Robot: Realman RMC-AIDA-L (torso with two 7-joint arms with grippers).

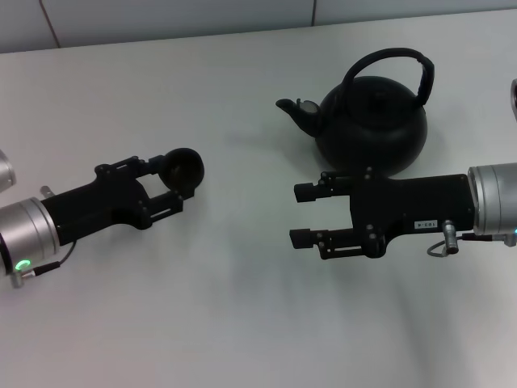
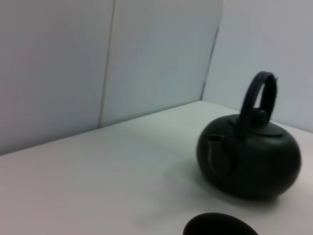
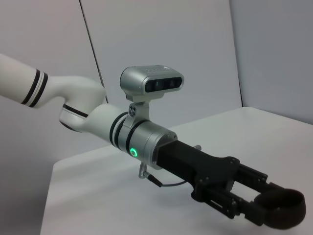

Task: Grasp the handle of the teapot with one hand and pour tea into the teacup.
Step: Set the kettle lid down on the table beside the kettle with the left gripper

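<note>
The matte-black teapot [image 1: 373, 125] stands on the white table at the back right, its spout [image 1: 292, 109] pointing left and its arched handle [image 1: 388, 58] upright over the lid. My right gripper [image 1: 300, 215] lies just in front of the pot, pointing left, open and holding nothing. At the left, my left gripper [image 1: 172, 184] is shut on the small black teacup [image 1: 184, 168]. The right wrist view shows that left gripper [image 3: 272, 211] holding the teacup [image 3: 282, 215]. In the left wrist view the teapot [image 2: 249, 161], its handle [image 2: 258, 98] and the teacup's rim [image 2: 220, 227] appear.
The white table [image 1: 242, 323] stretches bare across the front and middle. A pale wall [image 1: 161, 20] runs along its far edge. Small metallic parts show at the far left edge [image 1: 4, 171] and far right edge [image 1: 514, 97].
</note>
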